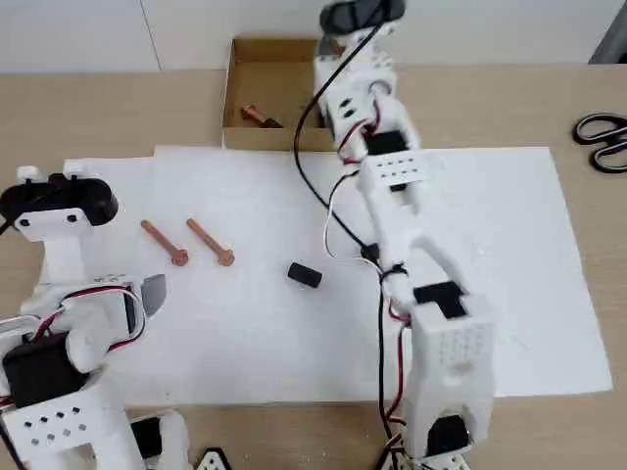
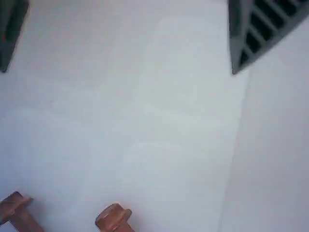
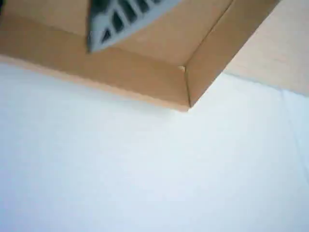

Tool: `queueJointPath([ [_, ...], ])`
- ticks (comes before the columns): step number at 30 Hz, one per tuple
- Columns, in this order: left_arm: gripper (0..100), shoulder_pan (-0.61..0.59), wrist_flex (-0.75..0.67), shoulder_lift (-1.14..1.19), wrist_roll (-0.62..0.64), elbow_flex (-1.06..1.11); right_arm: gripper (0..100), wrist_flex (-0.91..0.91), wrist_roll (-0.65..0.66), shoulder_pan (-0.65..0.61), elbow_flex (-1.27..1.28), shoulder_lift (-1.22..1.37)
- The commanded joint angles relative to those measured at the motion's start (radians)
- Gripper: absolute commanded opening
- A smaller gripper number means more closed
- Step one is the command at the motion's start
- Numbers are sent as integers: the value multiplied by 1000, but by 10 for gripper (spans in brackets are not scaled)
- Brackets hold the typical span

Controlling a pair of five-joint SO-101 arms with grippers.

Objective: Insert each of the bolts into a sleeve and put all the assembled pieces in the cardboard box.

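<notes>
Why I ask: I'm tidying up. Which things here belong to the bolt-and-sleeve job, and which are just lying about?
Belong to the job:
first bolt
second bolt
black sleeve
cardboard box
copper-coloured piece inside the box

Just lying about:
scissors
white paper sheet under the parts

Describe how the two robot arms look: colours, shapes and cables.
Both the left arm and the right arm have blocky white plastic shells with black motors at the joints. Some shells carry rows of small round holes. Red and white wires loop between the joints, and a black cable runs along the right arm. The left gripper's fingers are dark grey with slotted ribs.
</notes>
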Motion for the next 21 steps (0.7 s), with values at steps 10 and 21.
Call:
queueJointPath([
  [10, 275, -3, 2, -15, 97, -42, 118, 832, 6, -12, -41, -524],
  [21, 275, -3, 2, -15, 97, -42, 119, 1377, 38, -42, -18, -628],
])
